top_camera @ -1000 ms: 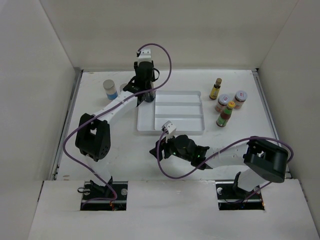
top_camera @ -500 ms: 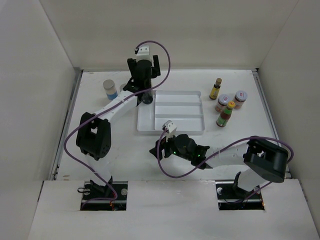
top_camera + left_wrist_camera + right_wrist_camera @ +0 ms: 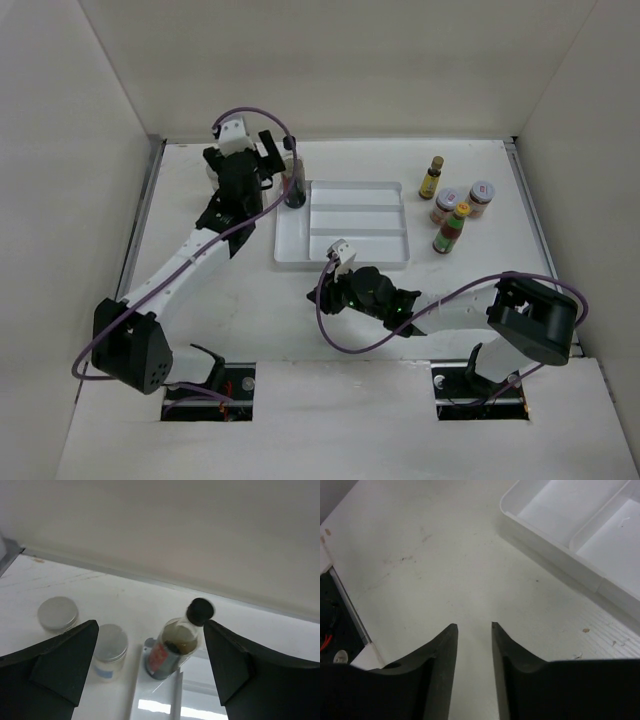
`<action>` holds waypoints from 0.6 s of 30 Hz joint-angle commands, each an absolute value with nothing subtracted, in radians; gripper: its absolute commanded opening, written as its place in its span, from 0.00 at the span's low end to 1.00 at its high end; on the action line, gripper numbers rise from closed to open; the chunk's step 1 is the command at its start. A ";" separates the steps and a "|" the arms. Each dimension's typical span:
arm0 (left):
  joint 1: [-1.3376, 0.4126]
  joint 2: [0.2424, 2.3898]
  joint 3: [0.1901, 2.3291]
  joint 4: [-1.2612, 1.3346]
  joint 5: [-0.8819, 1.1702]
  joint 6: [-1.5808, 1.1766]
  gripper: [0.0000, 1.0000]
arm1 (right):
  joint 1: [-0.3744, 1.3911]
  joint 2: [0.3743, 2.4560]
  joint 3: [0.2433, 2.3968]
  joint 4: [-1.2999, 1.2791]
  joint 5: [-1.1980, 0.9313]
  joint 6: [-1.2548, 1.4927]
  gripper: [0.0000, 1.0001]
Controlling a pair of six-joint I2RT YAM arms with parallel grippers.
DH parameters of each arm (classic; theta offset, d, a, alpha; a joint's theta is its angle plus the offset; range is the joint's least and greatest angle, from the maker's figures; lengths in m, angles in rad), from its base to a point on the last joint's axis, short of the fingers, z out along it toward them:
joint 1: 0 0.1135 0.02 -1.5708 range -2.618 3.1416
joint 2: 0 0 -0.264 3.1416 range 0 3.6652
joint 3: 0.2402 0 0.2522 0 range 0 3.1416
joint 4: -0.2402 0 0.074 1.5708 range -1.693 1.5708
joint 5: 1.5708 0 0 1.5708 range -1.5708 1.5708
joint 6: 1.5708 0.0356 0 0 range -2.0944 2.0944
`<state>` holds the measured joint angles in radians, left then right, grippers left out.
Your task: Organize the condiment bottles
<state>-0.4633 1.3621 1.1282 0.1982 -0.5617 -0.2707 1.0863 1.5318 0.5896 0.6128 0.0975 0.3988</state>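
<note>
The dark black-capped bottle (image 3: 293, 189) (image 3: 177, 645) stands in the back left corner of the white divided tray (image 3: 340, 264). My left gripper (image 3: 276, 163) (image 3: 150, 626) is open, drawn back to the left of that bottle and not touching it. A blue-labelled white jar (image 3: 110, 651) and a silver-lidded jar (image 3: 58, 613) stand left of the tray. Right of the tray are the tiny yellow bottle (image 3: 432, 177), two red-labelled jars (image 3: 446, 204) (image 3: 481, 198) and the red-sauce yellow-capped bottle (image 3: 451, 229). My right gripper (image 3: 322, 291) (image 3: 472, 625) is partly open and empty, low over bare table in front of the tray.
White walls enclose the table at the back and both sides. The tray's near corner (image 3: 555, 550) lies ahead and to the right of my right gripper. The table's front edge and a dark gap (image 3: 332, 625) show at the left of the right wrist view.
My left gripper opened, let go of the dark bottle in the tray and swung back to the left. My right gripper partly closed where it was.
</note>
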 commanded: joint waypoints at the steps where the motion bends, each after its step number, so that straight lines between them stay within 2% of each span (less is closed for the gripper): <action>1: -0.423 1.338 1.013 0.146 -0.580 -0.342 0.85 | 1.093 1.520 0.617 0.652 0.060 0.407 0.36; 4: -0.397 1.354 0.979 0.138 -0.578 -0.357 0.85 | 1.098 1.522 0.614 0.661 0.063 0.403 0.40; 10: -0.363 1.469 1.025 0.149 -0.569 -0.341 0.85 | 1.098 1.517 0.607 0.663 0.067 0.403 0.62; 18: -0.314 1.643 1.144 0.153 -0.522 -0.330 0.82 | 1.098 1.517 0.607 0.666 0.072 0.400 0.66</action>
